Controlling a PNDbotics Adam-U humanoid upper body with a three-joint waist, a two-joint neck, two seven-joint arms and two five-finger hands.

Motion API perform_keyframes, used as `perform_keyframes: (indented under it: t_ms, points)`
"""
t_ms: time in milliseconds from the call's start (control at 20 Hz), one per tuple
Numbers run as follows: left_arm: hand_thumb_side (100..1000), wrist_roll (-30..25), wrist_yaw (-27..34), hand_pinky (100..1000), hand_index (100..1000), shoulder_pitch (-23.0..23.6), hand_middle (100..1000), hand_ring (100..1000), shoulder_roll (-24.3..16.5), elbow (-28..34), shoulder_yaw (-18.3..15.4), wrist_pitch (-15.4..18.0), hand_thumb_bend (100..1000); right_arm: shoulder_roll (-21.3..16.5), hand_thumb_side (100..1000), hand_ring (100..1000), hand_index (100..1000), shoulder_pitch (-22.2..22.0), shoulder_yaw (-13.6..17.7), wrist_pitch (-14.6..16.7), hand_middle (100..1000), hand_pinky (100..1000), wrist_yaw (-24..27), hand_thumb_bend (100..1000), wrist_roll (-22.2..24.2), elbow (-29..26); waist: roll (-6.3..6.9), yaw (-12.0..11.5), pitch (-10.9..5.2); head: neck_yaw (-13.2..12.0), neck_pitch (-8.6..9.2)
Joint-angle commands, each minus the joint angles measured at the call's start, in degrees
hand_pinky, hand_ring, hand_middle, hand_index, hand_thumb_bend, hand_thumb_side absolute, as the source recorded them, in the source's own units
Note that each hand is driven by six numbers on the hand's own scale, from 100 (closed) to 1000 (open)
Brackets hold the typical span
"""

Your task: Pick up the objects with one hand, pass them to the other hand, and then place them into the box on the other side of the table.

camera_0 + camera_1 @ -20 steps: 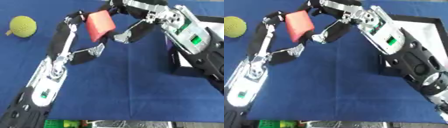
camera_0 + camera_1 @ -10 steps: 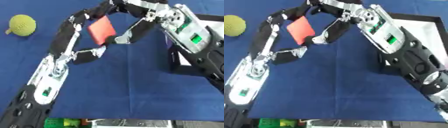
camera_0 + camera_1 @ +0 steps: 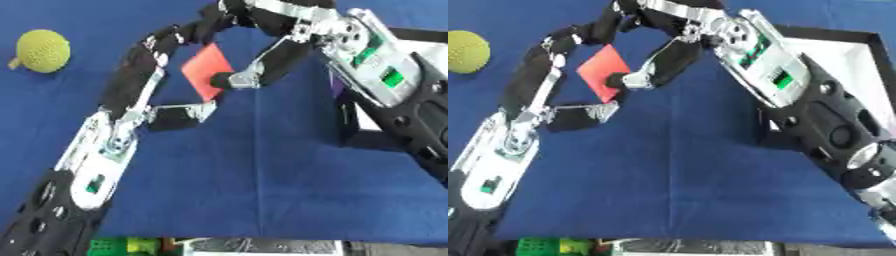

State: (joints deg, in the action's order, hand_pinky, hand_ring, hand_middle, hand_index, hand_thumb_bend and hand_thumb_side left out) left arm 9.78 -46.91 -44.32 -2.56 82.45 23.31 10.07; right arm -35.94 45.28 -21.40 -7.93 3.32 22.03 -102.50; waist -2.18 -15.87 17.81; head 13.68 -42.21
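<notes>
Blue cloth covers desk (image 3: 262,190). Red cube held above it, left of box (image 3: 850,65), between 2 hands. Left hand (image 3: 166,55) has fingers curled round its upper edge, thumb below; right hand (image 3: 262,65) pinches its lower right edge. We judge it light, thick, stiff; take by edges. Yellow-green ball (image 3: 42,50) lies far left of red cube.
</notes>
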Motion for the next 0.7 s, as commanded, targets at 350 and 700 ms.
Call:
perform_keyframes:
  t_ms: [350,700]
  points:
    - [357,3.32,3.41,788,797,-0.97,520,585,-0.29,0.92,-0.39,-0.72,118,-1.18,200,1000,725,0.27,0.36,0.63,620,906,-0.74,433,-0.21,-0.74,0.00,0.01,-0.96,-0.07,0.06]
    - [331,3.96,5.61,762,673,-0.99,427,511,-0.24,0.98,0.03,0.89,100,-1.16,153,1000,752,0.16,0.15,1.57,644,908,-1.41,374,0.08,-0.49,0.00,0.02,-0.95,-0.02,0.21]
